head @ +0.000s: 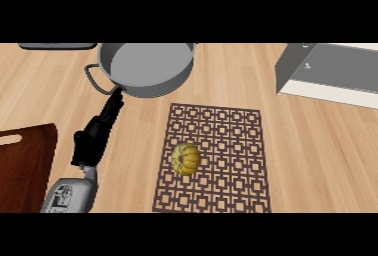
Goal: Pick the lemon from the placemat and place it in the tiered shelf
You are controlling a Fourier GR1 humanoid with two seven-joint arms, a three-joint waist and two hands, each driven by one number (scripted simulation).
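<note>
Only one arm showed, at the near left of the counter. Its forearm (70, 196) was a light grey, boxy casing with darker recessed panels and small markings on its upper face. A narrow grey wrist joined it to the left hand (94, 137), which was matte black, long and slim, built of blocky segments.
</note>
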